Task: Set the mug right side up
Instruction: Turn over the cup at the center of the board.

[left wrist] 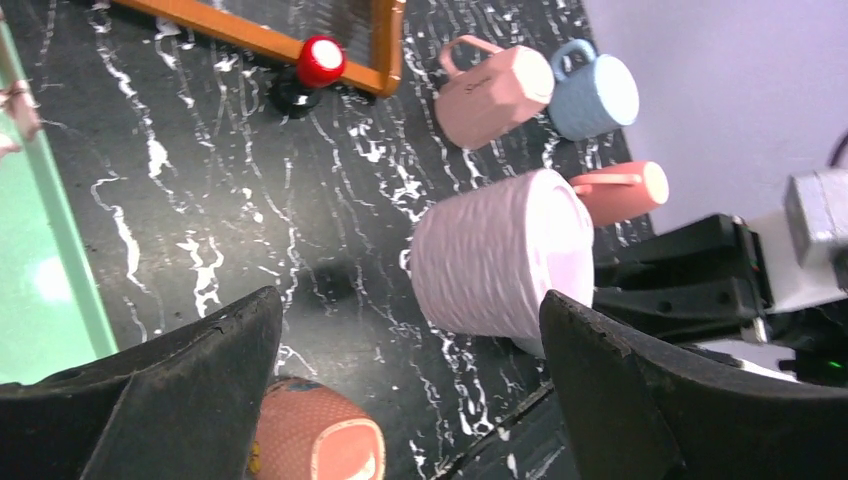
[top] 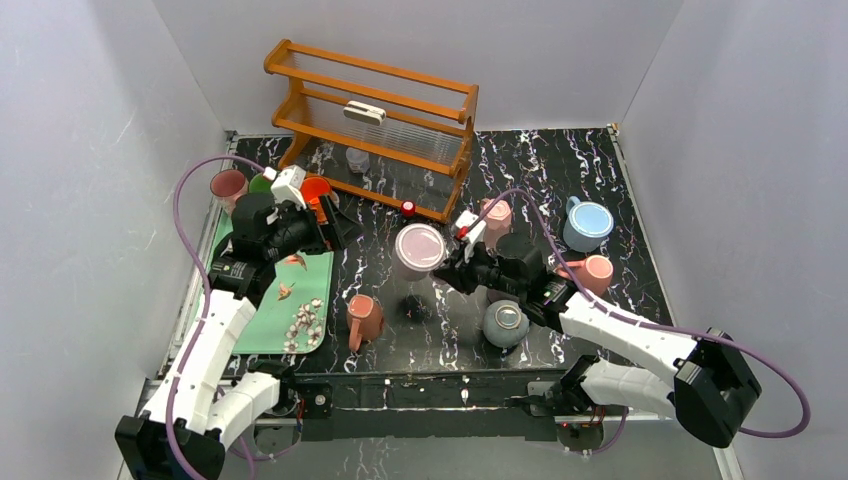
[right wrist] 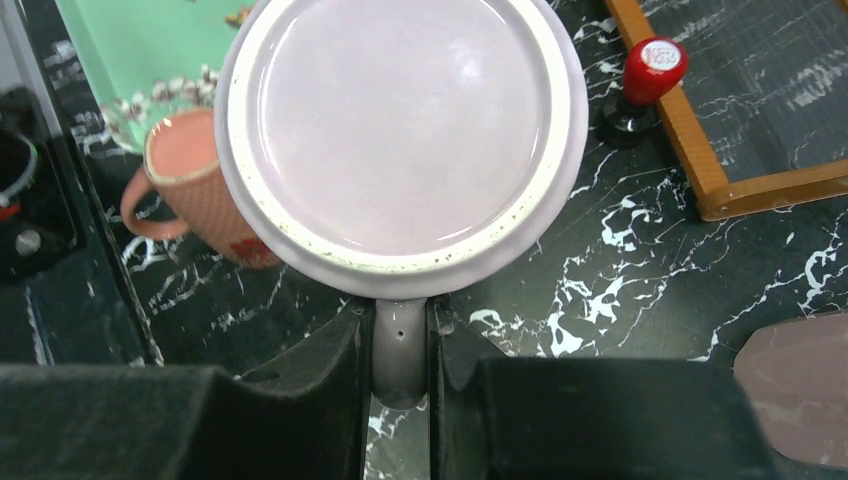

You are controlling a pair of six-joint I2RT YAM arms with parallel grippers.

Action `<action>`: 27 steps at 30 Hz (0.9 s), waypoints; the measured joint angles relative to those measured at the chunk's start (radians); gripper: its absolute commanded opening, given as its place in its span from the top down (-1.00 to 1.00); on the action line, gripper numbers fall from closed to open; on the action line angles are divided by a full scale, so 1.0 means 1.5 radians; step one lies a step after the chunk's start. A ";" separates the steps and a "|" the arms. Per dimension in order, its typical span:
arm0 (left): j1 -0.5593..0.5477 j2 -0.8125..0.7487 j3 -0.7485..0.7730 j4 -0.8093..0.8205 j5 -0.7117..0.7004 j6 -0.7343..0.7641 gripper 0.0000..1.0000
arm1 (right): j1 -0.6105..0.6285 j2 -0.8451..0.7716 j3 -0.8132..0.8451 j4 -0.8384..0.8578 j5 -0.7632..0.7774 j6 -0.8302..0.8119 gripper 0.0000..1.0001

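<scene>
Right gripper [right wrist: 400, 335]: closest to the eye, its two black fingers are pinched tight on the handle [right wrist: 400, 350] of a pale lilac mug [right wrist: 400, 130].
Lilac mug: it hangs in the air just above the middle of the table, carried by that handle alone. Its flat base, ringed by a speckled unglazed rim, faces up, so the mouth points down. A dark shadow sits on the tabletop below it.
Left gripper [left wrist: 410, 400]: its fingers are spread wide and hold nothing. It hovers beside the green mat [top: 255, 320], aimed toward the ribbed side of the mug.
Done so far: the mug appears to be gripped and lifted off the surface.
Left to do: by my reading, the flip itself has not happened yet. The mug has to be rolled over and set down on its base, then let go.
Table [top: 560, 160]: black stone-look top with white veins, and the mat lies along its left side with small scraps scattered on it.
Other things: an orange cup [top: 365, 320] stands near the front, and a grey cup [top: 505, 323] stands to the right of it. A blue cup [top: 588, 222] stands farther back on the right, and a wooden rack [top: 375, 115] stands at the rear. A red-topped knob [top: 408, 208] sits by the rack's front rail.
Room: plain pale walls [top: 100, 150] close in the table on three sides.
</scene>
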 measured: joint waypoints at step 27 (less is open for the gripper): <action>-0.002 -0.070 -0.174 0.492 0.218 -0.402 -0.64 | 0.000 0.023 0.121 0.151 0.090 0.293 0.97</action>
